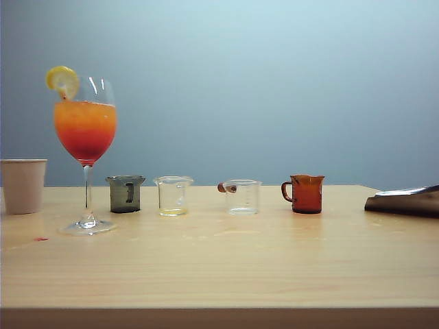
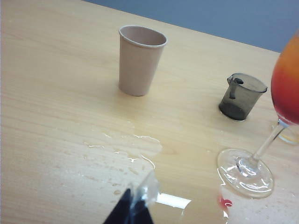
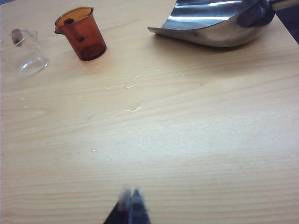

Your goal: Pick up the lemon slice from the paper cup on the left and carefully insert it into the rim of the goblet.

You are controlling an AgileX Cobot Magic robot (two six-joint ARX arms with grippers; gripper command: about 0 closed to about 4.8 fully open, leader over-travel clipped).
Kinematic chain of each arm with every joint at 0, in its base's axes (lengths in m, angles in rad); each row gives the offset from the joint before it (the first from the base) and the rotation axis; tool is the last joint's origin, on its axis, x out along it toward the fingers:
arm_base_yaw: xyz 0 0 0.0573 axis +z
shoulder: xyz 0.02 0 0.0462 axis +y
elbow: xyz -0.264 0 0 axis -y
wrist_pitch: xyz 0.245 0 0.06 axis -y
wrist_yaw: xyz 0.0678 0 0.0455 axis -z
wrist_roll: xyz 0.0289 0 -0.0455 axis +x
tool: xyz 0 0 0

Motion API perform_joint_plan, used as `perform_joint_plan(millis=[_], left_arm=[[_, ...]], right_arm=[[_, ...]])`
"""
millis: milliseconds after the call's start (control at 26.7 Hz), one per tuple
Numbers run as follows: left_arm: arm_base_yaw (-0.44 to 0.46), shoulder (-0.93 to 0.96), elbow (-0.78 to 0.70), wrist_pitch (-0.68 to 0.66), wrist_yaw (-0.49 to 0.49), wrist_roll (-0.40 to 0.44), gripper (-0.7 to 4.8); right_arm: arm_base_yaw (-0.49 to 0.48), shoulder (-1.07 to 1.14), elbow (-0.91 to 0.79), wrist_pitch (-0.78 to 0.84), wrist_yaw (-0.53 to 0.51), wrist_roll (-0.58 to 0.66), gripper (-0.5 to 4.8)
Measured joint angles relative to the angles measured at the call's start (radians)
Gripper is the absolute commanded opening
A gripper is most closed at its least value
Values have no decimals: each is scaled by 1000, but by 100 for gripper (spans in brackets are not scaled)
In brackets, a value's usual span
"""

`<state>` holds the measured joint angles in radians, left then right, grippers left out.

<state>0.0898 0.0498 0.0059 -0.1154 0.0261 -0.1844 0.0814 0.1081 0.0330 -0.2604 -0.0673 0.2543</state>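
Yellow against the grey wall, the lemon slice (image 1: 62, 80) sits wedged on the rim of the goblet (image 1: 85, 130), on the side toward the worktop's left edge, above the orange-to-red drink. We see the goblet standing near that left edge, with the pinkish-beige paper cup (image 1: 22, 185) just beyond it at the very edge. Along the back edge of the wooden worktop (image 1: 226, 260) runs a row: a smoky grey beaker (image 1: 125, 193), a clear beaker (image 1: 173, 195), a second clear beaker (image 1: 241, 197) and an amber mug (image 1: 305, 193). A steel scoop (image 3: 215, 23) lies at the right edge. From the wrist views, we find the left gripper (image 2: 135, 207) above a wet patch (image 2: 133, 149) near the goblet's foot, its jaws together and empty. The right gripper (image 3: 131, 205) hovers over bare wood, its jaws likewise pressed together.
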Motion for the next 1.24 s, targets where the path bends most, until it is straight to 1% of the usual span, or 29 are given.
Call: perform_joint_plan(millis=[188, 300, 450, 525, 713, 825, 938, 1238], left_arm=[[0, 0, 0, 0, 0, 0, -5], [0, 0, 0, 0, 0, 0, -5], [0, -27, 0, -16, 0, 0, -5], [0, -55, 0, -16, 0, 0, -5], [0, -48, 2, -16, 0, 0, -5], [0, -48, 2, -16, 0, 0, -5], [0, -48, 2, -16, 0, 0, -5], [0, -48, 2, -16, 0, 0, -5]], right_arm=[[-4, -64, -5, 18, 0, 0, -1], [-6, -106, -28, 119, 1, 0, 0], [-21, -107, -28, 150, 0, 0, -1], [-39, -107, -28, 148, -6, 0, -1], [-151, -107, -28, 143, -8, 0, -1], [-182, -107, -28, 142, -7, 0, -1], [-201, -107, -28, 142, -4, 0, -1], [-198, -107, -28, 142, -4, 0, -1]])
